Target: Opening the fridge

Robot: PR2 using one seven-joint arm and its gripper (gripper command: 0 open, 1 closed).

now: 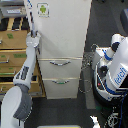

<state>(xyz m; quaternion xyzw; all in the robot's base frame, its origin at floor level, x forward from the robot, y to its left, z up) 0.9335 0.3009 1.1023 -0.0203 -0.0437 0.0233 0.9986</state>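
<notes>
The tall white fridge [62, 35] stands in the middle of the exterior view. Its large upper door carries a small green-and-white sticker [43, 9], and the two lower drawers have silver bar handles [60, 63]. My white arm rises from the bottom left of the view. Its gripper [34, 35] sits right at the left edge of the upper door, about at the door's lower third. At this size I cannot make out the fingers or whether they hold the door's edge. A thin white strip [30, 17] runs up along that edge above the gripper.
A tan wooden drawer cabinet [11, 50] stands directly at the fridge's left, behind my arm. A white-and-blue robot body [116, 67] with cables around it stands on the dark floor at the exterior view's right.
</notes>
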